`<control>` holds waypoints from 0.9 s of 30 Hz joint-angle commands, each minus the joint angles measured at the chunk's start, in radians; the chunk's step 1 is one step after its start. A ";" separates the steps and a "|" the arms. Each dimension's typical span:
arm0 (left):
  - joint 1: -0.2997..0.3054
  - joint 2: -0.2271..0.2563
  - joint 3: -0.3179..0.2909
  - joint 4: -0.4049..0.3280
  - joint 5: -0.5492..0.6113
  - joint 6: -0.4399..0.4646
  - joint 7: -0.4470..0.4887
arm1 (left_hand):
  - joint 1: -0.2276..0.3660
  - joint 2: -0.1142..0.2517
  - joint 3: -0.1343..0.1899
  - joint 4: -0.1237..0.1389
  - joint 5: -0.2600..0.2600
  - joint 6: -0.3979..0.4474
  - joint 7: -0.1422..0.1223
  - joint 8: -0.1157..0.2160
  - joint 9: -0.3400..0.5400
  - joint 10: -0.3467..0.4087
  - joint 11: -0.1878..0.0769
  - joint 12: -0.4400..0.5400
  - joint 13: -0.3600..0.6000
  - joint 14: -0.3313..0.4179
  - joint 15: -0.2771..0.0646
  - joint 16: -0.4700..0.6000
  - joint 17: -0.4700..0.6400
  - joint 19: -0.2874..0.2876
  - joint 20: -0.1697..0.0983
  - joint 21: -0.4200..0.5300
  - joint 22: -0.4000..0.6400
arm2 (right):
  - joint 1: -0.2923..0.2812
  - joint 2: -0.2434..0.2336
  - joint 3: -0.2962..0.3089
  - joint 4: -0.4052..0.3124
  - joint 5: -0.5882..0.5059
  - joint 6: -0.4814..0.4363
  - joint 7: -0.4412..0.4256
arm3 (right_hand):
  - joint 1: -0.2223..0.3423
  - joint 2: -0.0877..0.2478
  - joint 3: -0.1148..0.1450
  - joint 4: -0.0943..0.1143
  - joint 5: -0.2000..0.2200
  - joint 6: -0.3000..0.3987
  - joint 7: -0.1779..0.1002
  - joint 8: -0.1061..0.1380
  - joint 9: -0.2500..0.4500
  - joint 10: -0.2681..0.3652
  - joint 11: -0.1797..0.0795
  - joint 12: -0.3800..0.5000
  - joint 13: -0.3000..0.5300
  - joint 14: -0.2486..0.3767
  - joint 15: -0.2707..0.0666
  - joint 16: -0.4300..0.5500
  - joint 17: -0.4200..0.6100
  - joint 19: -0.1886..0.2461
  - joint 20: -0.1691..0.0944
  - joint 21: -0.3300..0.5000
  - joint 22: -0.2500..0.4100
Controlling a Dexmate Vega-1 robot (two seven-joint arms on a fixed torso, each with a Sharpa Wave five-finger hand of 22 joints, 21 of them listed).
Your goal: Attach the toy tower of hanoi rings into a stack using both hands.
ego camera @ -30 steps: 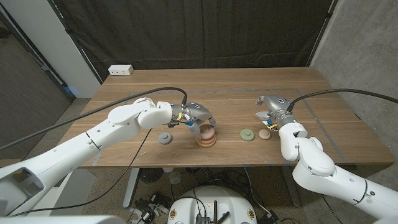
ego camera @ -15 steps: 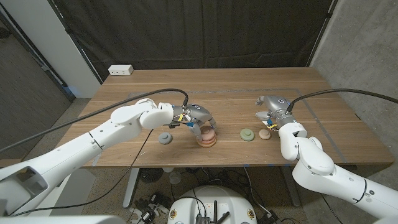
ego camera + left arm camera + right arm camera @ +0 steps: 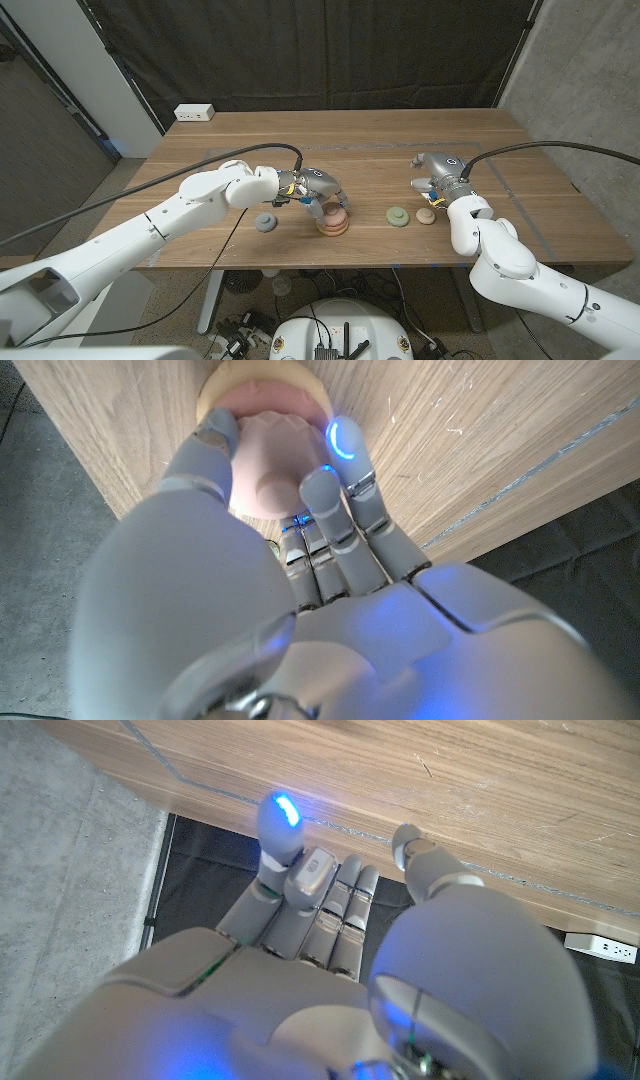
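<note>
My left hand [image 3: 318, 190] reaches across the table, fingers [image 3: 340, 480] curled down in a grip. My right hand [image 3: 436, 176] hangs at mid-table, fingers [image 3: 300, 885] curled inward, holding nothing.

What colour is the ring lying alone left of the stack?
Grey ring, clearest in the head view.

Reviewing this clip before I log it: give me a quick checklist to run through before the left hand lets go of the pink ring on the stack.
1. Pink ring sits on the stack: ok, it looks roughly centred.
2. Left hand holds the pink ring: ok, fingers touch its rim in the left wrist view.
3. Ring fully seated: cannot tell.
4. Right hand holds nothing: ok, fingers curled in.
5. Grey ring, green ring and tan ring lie loose on the table: ok.
</note>
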 commanded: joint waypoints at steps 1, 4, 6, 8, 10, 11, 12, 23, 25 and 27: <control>-0.003 0.015 -0.005 -0.020 0.030 0.001 0.003 | -0.029 -0.004 0.039 0.052 -0.004 -0.040 0.007 -0.019 0.071 0.000 -0.040 -0.009 0.179 -0.011 0.000 -0.009 -0.009 -0.011 -0.082 -0.010 0.000 | 0.003 0.000 -0.003 -0.004 -0.001 -0.002 -0.006 | 0.002 0.004 0.008 -0.001 0.004 0.010 0.002 0.007 0.001 0.013 -0.001 0.009 0.003 0.012 -0.032 0.006 0.005 0.007 -0.024 0.006 0.000; -0.006 0.018 -0.005 -0.027 0.040 0.002 -0.007 | -0.035 -0.008 0.036 0.053 -0.005 -0.059 0.011 -0.027 0.069 -0.028 -0.037 -0.010 0.175 -0.021 0.000 -0.017 -0.019 -0.017 -0.082 -0.018 -0.001 | 0.003 0.002 -0.005 -0.006 -0.004 -0.005 -0.007 | 0.002 0.004 0.008 -0.001 0.004 0.009 0.001 0.006 0.001 0.014 -0.001 0.009 0.004 0.012 -0.032 0.006 0.005 0.007 -0.024 0.006 -0.001; -0.007 0.019 -0.005 -0.030 0.044 0.003 -0.014 | -0.042 -0.009 0.033 0.055 -0.005 -0.082 0.014 -0.037 0.067 -0.056 -0.030 -0.010 0.170 -0.034 0.000 -0.028 -0.034 -0.025 -0.081 -0.028 -0.003 | 0.003 0.001 -0.006 -0.008 -0.004 -0.004 -0.007 | 0.002 0.004 0.008 -0.001 0.004 0.010 0.001 0.007 0.001 0.014 -0.002 0.008 0.004 0.012 -0.032 0.006 0.005 0.007 -0.024 0.006 -0.001; -0.008 0.021 -0.005 -0.033 0.050 0.004 -0.021 | -0.047 -0.012 0.029 0.055 -0.007 -0.098 0.017 -0.043 0.065 -0.081 -0.019 -0.012 0.167 -0.041 0.000 -0.033 -0.043 -0.030 -0.081 -0.034 -0.003 | 0.003 0.002 -0.008 -0.009 -0.006 -0.006 -0.006 | 0.002 0.004 0.008 -0.001 0.004 0.011 0.002 0.007 0.000 0.014 -0.002 0.008 0.003 0.012 -0.032 0.006 0.005 0.005 -0.024 0.005 -0.002; -0.007 0.023 -0.005 -0.038 0.056 0.005 -0.025 | -0.052 -0.014 0.025 0.056 -0.008 -0.117 0.022 -0.049 0.064 -0.101 -0.016 -0.013 0.164 -0.048 0.000 -0.039 -0.053 -0.033 -0.081 -0.038 -0.002 | 0.002 0.002 -0.009 -0.010 -0.007 -0.007 -0.007 | 0.002 0.004 0.008 -0.001 0.004 0.013 0.003 0.008 0.000 0.015 -0.001 0.008 0.003 0.012 -0.032 0.006 0.004 0.007 -0.024 0.006 -0.001; -0.007 0.024 -0.005 -0.041 0.061 0.006 -0.029 | -0.057 -0.017 0.021 0.057 -0.009 -0.119 0.023 -0.049 0.063 -0.107 -0.016 -0.012 0.163 -0.050 0.000 -0.040 -0.056 -0.037 -0.079 -0.041 -0.002 | 0.003 0.003 -0.010 -0.010 -0.009 -0.008 -0.007 | 0.002 0.004 0.008 -0.001 0.004 0.014 0.003 0.008 0.000 0.016 -0.001 0.008 0.003 0.012 -0.032 0.006 0.004 0.007 -0.024 0.006 -0.001; -0.007 0.025 -0.005 -0.044 0.066 0.008 -0.031 | -0.061 -0.019 0.018 0.058 -0.011 -0.132 0.025 -0.053 0.062 -0.118 -0.015 -0.010 0.161 -0.052 0.000 -0.041 -0.060 -0.040 -0.080 -0.045 -0.002 | 0.003 0.003 -0.011 -0.010 -0.010 -0.008 -0.007 | 0.002 0.004 0.008 -0.001 0.004 0.013 0.002 0.008 0.000 0.017 0.000 0.008 0.003 0.012 -0.032 0.006 0.004 0.007 -0.024 0.006 -0.001; -0.016 0.019 0.004 -0.055 0.095 0.020 -0.082 | -0.097 -0.034 -0.018 0.063 -0.028 -0.262 0.046 -0.069 0.046 -0.266 0.030 -0.009 0.140 -0.105 0.000 -0.079 -0.137 -0.071 -0.078 -0.068 0.004 | 0.007 0.007 -0.019 -0.014 -0.020 -0.014 0.000 | 0.002 0.005 0.009 -0.001 0.004 0.013 0.002 0.008 0.000 0.018 -0.002 0.008 0.004 0.012 -0.032 0.006 0.004 0.007 -0.024 0.006 -0.001; -0.017 0.019 0.005 -0.054 0.095 0.019 -0.088 | -0.099 -0.035 -0.021 0.063 -0.030 -0.266 0.051 -0.067 0.045 -0.269 0.033 -0.007 0.138 -0.105 0.000 -0.077 -0.140 -0.073 -0.079 -0.070 0.004 | 0.008 0.008 -0.021 -0.014 -0.023 -0.018 0.002 | 0.002 0.005 0.009 -0.001 0.004 0.014 0.001 0.009 -0.001 0.019 -0.003 0.009 0.005 0.013 -0.032 0.006 0.005 0.007 -0.024 0.006 -0.001; -0.018 0.018 0.005 -0.054 0.096 0.019 -0.092 | -0.101 -0.035 -0.023 0.063 -0.032 -0.270 0.051 -0.066 0.043 -0.274 0.036 -0.006 0.136 -0.105 0.000 -0.077 -0.144 -0.074 -0.080 -0.070 0.004 | 0.007 0.007 -0.020 -0.014 -0.022 -0.016 0.002 | 0.002 0.005 0.009 -0.002 0.004 0.015 0.001 0.009 -0.001 0.019 -0.002 0.009 0.005 0.013 -0.032 0.006 0.005 0.007 -0.024 0.006 -0.001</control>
